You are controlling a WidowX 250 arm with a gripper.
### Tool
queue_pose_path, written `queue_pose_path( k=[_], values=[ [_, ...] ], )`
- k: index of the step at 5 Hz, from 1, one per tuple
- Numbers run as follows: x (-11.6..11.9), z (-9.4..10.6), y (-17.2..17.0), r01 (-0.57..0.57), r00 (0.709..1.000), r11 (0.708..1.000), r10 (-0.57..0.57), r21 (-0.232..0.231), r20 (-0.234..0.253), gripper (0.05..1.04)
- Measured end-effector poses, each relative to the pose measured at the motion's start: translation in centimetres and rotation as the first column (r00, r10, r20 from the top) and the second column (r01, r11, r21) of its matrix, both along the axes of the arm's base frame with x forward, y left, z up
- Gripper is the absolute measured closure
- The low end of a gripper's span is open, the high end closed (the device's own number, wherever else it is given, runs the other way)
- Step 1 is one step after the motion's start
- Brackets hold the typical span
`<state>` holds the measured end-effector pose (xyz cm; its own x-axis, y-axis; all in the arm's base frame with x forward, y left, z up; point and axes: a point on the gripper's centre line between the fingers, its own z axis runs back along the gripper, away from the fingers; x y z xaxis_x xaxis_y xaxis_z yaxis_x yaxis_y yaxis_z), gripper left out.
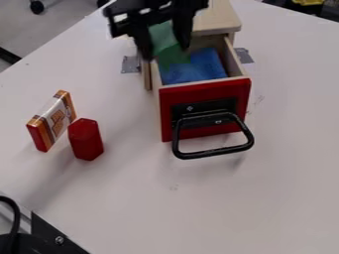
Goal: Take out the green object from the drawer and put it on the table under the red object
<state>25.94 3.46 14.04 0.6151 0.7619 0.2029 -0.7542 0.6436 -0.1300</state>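
Our pincer point(165, 50) is parted to the green block's point(165, 38) width, gripping it over the open drawer point(198, 92). We judge the grasp done; setting it under the red block point(86, 139) on the table point(278, 173) remains.

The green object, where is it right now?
The green block is between the gripper's fingers, above the open drawer, near the blue cloth.

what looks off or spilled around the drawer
Nothing looks spilled or damaged. The drawer stands open, with the green object gripped above the blue item inside, which fits the task.
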Motion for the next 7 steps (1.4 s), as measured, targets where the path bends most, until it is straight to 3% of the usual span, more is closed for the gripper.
queue_pose_path(
  k=[1,2,4,5,6,7],
  values=[
    [-4.0,-2.6,0.8,0.080,0.995,0.993,-0.075,0.089,-0.062,0.491],
    [-6.9,-5.2,0.7,0.161,0.984,0.980,-0.150,0.116,-0.100,0.491],
    [-10.4,-9.7,1.0,0.264,0.958,0.952,-0.240,0.156,-0.160,0.491],
    [-10.6,-13.1,2.0,0.291,0.944,0.938,-0.251,0.186,-0.213,0.491],
    [-8.4,-14.6,3.3,0.280,0.955,0.922,-0.240,0.266,-0.173,0.440],
    [-7.1,-14.7,3.6,0.226,0.969,0.938,-0.190,0.262,-0.157,0.235]
  ],
)
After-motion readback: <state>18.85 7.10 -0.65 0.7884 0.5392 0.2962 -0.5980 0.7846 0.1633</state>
